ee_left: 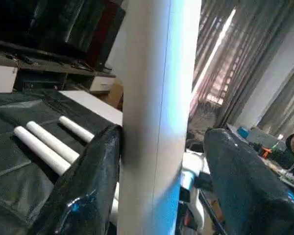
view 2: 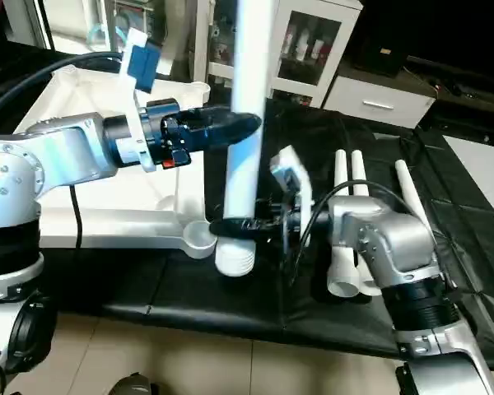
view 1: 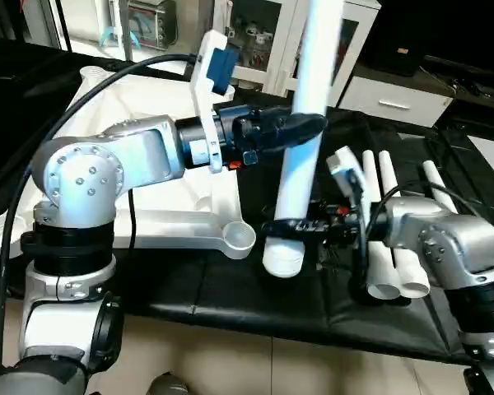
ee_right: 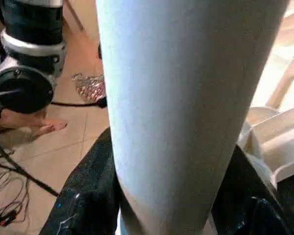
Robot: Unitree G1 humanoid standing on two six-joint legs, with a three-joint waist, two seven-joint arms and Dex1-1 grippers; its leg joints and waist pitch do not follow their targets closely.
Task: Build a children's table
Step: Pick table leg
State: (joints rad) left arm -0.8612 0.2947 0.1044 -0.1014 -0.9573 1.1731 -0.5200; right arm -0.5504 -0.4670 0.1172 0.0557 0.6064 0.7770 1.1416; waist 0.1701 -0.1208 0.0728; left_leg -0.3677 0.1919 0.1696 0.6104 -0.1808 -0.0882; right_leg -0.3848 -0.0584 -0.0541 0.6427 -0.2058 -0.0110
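Observation:
The white tabletop [view 1: 169,220] lies upside down on the left, one round corner socket [view 1: 240,237] toward the middle. A long white leg [view 1: 311,74] stands nearly upright just right of that socket, its threaded end [view 1: 282,262] low over the black mat. My right gripper [view 1: 290,226] is shut on the leg close to that end, both fingers [ee_right: 90,196] pressed to the tube. Higher up, my left gripper [view 1: 306,127] straddles the leg, open: one finger [ee_left: 90,186] touches it, the other [ee_left: 245,186] stands off with a gap.
Three more white legs [view 2: 351,185] lie side by side on the black mat [view 1: 230,296] behind my right forearm. A white cabinet with glass doors [view 1: 259,33] stands at the back. Tiled floor runs along the mat's near edge.

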